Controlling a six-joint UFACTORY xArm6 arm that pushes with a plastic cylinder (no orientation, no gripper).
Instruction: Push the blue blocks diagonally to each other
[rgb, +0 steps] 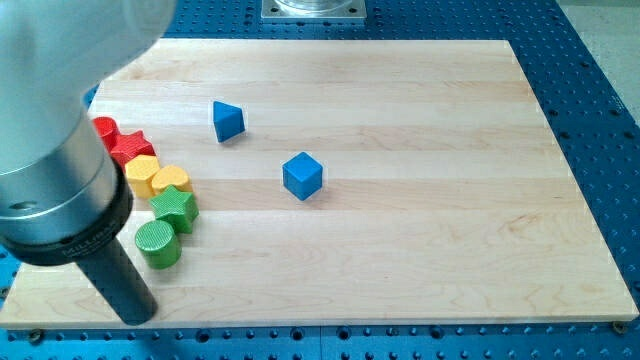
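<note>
Dark rod, my tip (140, 315), far from blue cube (302, 176).

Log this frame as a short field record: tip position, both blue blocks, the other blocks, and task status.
tip: my tip at the view's bottom left, just below the green cylinder, far from both blue blocks
blue triangular block: upper middle-left of the wooden board
blue cube: lower right of the triangular one, apart from it
other blocks: red star, yellow blocks, green star, clustered at the left edge
status: blue blocks already lie diagonally, not touching
</note>
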